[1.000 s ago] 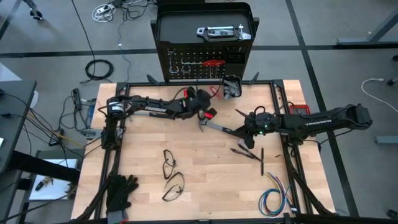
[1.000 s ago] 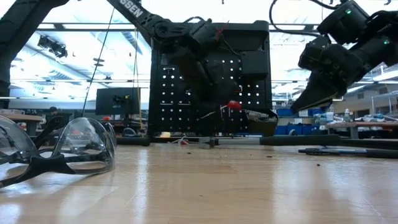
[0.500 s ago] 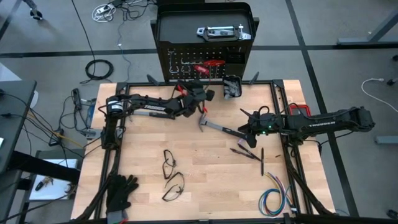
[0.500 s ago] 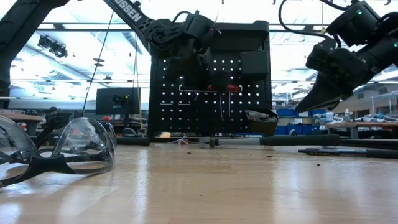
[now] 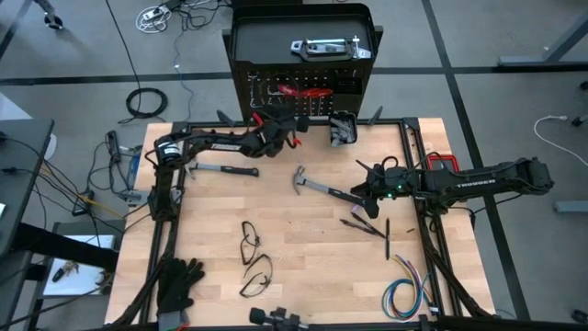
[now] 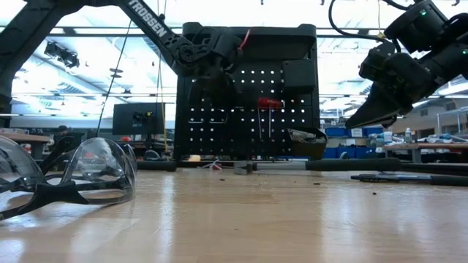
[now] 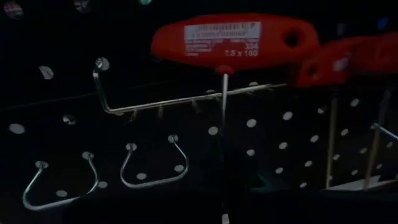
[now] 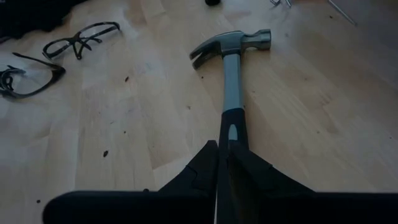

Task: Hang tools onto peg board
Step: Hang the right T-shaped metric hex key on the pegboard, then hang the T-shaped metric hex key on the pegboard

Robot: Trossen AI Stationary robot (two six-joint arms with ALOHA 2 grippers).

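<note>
While the left hand (image 5: 292, 126) is hanging a red T-handled hex key at the far edge of the tabletop (image 5: 303, 267), right up against the upright black perforated peg board (image 6: 292, 102), the right hand (image 8: 224, 163) is just holding still. It's slightly open and empty above the black rubber grip of the steel claw hammer (image 8: 230, 74), which lies roughly mid-tabletop, a bit toward the right side.

Key thing for the next move, I'd say: the hammer's long axis runs straight out from the right hand, head end pointing away from it and toward the far-left, handle end below the fingers. So the head leads toward the board, which is handy.

Another red T-handled hex key (image 7: 233, 38) already hangs on a silver hook (image 7: 186, 99), with another red-handled one beside it. A second black-handled hammer (image 5: 220, 170) lies near the far-left corner, closer to the left arm. My guess is the right arm picks up the hammer below it and carries it to the board.
</note>
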